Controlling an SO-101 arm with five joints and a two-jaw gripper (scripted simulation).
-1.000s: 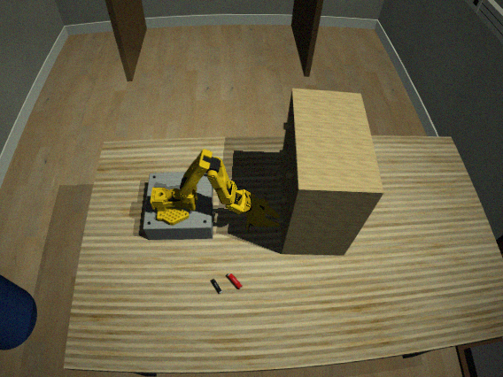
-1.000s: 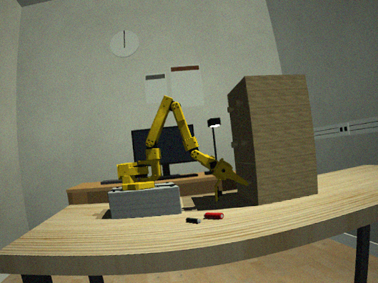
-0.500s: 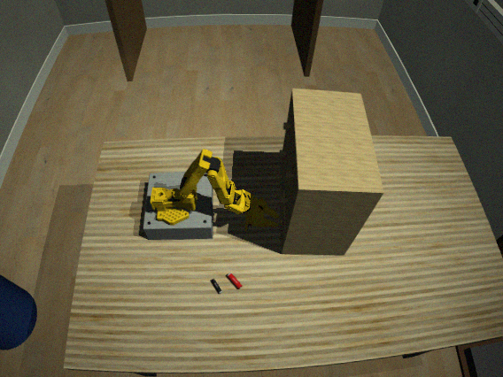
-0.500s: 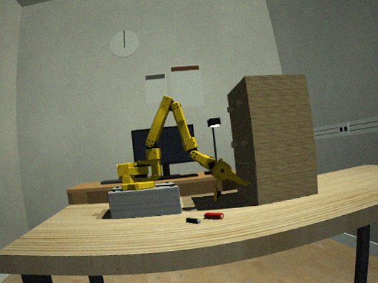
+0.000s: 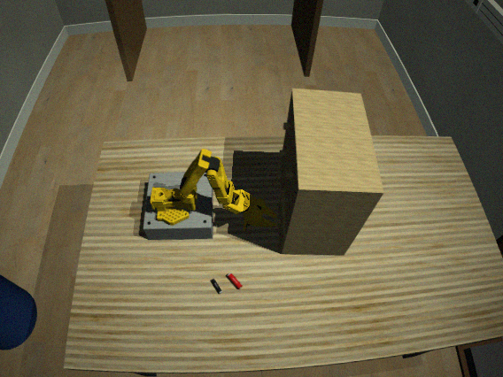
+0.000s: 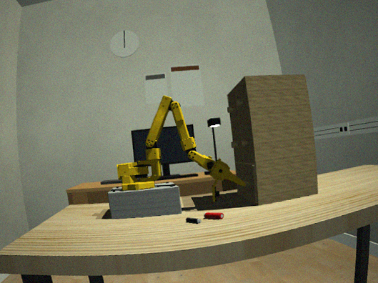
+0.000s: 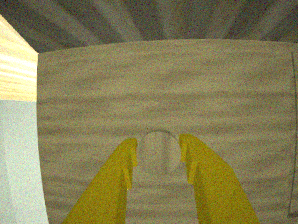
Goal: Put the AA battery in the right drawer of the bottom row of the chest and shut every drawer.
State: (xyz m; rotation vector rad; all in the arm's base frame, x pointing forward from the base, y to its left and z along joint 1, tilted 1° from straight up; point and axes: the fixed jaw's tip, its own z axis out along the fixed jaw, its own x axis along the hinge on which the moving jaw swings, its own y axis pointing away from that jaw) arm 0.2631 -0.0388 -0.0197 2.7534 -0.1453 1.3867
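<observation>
The wooden chest stands on the table to the right of the arm's base; it also shows in the exterior view. My gripper is low at the chest's front, at the near end of the bottom row. In the wrist view the gripper is shut on the round knob of the bottom right drawer. The drawer front looks flush with the chest. The small black AA battery lies on the table in front of the base, also seen in the exterior view.
A red cylinder lies just right of the battery, apart from it. The grey base block sits left of the chest. Other knobs show up the chest's front edge.
</observation>
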